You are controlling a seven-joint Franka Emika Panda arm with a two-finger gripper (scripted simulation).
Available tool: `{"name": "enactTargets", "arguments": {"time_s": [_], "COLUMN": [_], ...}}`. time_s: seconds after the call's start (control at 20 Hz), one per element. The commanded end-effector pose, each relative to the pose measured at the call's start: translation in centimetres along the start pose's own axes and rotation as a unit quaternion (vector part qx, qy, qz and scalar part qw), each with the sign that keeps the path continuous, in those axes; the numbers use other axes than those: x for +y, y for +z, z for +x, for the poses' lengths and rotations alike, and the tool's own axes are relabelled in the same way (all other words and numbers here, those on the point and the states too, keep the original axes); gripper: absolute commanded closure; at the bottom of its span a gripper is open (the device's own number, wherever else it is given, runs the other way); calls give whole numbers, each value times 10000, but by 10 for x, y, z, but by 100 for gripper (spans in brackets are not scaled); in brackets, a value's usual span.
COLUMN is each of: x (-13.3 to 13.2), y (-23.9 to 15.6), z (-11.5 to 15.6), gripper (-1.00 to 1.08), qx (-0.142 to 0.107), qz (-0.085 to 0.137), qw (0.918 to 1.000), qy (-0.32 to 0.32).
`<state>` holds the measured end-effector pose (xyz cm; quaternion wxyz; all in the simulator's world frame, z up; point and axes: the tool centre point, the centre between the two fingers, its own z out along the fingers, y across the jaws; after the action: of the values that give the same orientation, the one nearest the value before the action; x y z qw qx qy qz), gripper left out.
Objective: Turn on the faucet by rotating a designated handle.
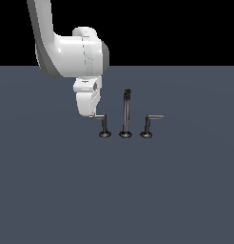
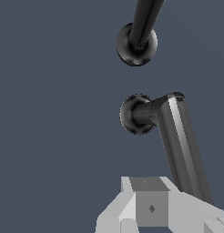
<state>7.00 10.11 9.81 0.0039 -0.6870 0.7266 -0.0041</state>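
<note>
The faucet (image 1: 125, 114) is seen near the middle of the grey desk (image 1: 117, 190), somewhat toward its far edge, as three dark pieces set in a row, each on a round base. The tall spout (image 1: 126, 112) stands upright in the centre. The handle (image 1: 101, 123) is placed on the exterior view's left of the spout, its thin arm bent away from the spout toward that same side; the mirrored lever (image 1: 150, 124) is set on the other side, with its arm pointed the opposite way. The white arm (image 1: 71, 52) is lowered from the upper left of the exterior view, and the tool (image 1: 92, 116) is met by the free end of the handle's arm (contact is suggested there, though it cannot be confirmed). In the wrist view the handle's arm (image 2: 182, 145) is seen running down to the pale finger (image 2: 150, 205), beside which it passes. Whether the tool is open or closed cannot be told.
</note>
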Motion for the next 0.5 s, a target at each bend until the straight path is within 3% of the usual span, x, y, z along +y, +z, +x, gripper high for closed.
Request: {"name": "enactTargets", "arguments": {"time_s": [0.0, 0.45], "x": [3, 31], "y": [0, 0], "z": [0, 4], "gripper": [108, 108], "qx": [0, 0], "qz": [-8, -34], "qw": [10000, 10000], "qy": [-3, -27]}}
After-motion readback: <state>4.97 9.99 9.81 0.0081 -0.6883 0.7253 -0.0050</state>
